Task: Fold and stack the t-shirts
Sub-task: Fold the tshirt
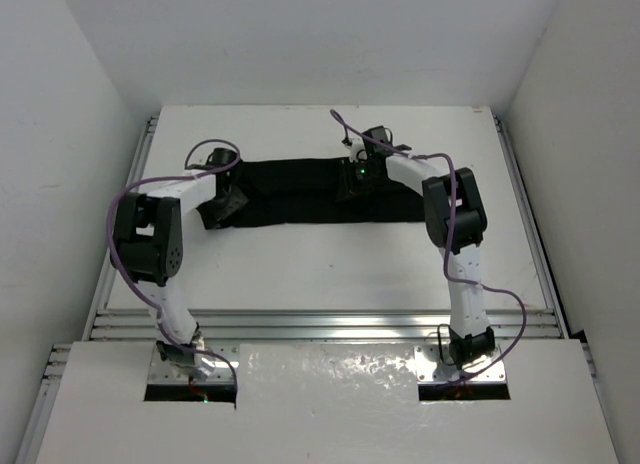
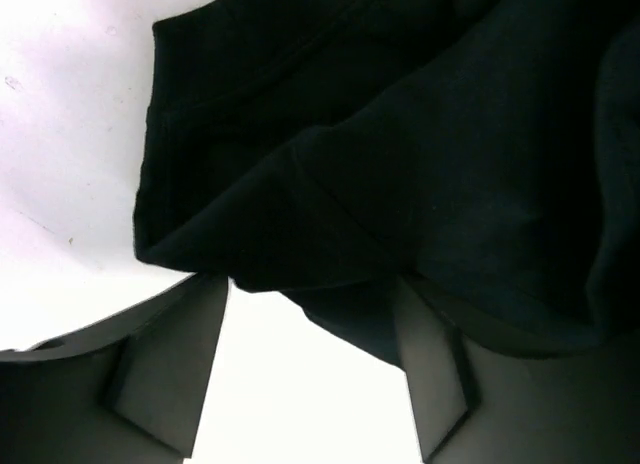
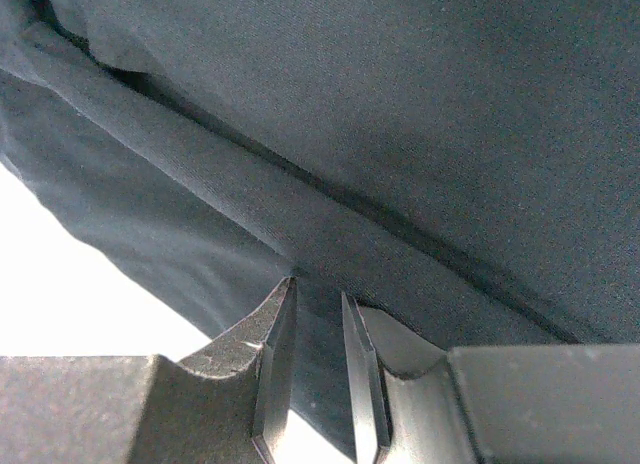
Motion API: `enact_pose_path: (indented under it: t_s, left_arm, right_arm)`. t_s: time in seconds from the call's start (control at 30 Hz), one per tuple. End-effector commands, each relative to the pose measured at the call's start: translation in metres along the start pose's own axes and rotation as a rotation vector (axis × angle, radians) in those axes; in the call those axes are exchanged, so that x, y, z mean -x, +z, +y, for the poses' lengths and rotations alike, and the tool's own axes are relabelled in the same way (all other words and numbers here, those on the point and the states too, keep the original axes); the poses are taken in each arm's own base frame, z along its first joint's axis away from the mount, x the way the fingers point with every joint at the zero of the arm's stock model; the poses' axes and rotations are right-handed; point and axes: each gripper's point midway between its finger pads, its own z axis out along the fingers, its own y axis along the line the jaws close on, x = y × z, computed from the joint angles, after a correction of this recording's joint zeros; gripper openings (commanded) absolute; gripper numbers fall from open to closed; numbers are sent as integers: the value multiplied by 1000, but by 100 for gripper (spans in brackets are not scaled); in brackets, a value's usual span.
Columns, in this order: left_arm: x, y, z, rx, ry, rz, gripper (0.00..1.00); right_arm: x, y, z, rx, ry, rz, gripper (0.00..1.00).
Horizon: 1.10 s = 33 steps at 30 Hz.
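Shirt (image 1: 310, 192) lies as a long black band, folded lengthwise, across the far-middle of the table (image 1: 330, 274), running left to right. Left gripper (image 2: 310, 319) is at the band's left end: jaws stand wide apart, a loose fold of cloth droops into the gap, nothing pinched. Right gripper (image 3: 318, 306) is over the middle of the band's width, about mid-band, jaws nearly together with cloth lying unpinched beneath the fingers (image 3: 275, 364); can't tell how many layers it would catch. Step in hand, as I judge it: set both grips, then fold the band crosswise. To do it well, left should push further under the end so it takes every layer of the corner, not just the drooping top flap, then close fully before any lift. The left end looks bunched and rumpled, so grabbing it as it lies likely gives a crooked edge; better to catch the hem near the corner. Lift both grippers together and low, and keep the cloth taut between them so the middle doesn't sag or drag. Carry across evenly, lay edge on edge, and release only once the cloth rests flat. Risk: the right grip looks thin and right at the fingertips, so a tug could slip it. Only one shirt in view, so stacking isn't on yet.
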Motion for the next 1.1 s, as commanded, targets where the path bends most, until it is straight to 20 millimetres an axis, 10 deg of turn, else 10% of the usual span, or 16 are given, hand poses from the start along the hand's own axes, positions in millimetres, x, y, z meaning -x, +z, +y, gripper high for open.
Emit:
enact_pose_path:
  t_s: [0.0,0.23,0.7,0.9,1.07]
  left_arm:
    - [10,8,6,5,-16,-37,61]
    - [-6,37,55,198,-55,75,1]
    - [2,6,122,372,-31,27,1]
    - [23,-4,111,294,29,-13,68]
    - [49,-37,88,171,48,-58,84]
  right_arm:
    - [-13,5,-15,-63,-9,56,28]
    - [-26,0,-41,-174,45,146,20]
    - [-42,-42,-97,-299,238,173,20]
    - [-56,-40,-101,-296,303,212,19]
    - [-33,-47,-65,-135,291,107,20]
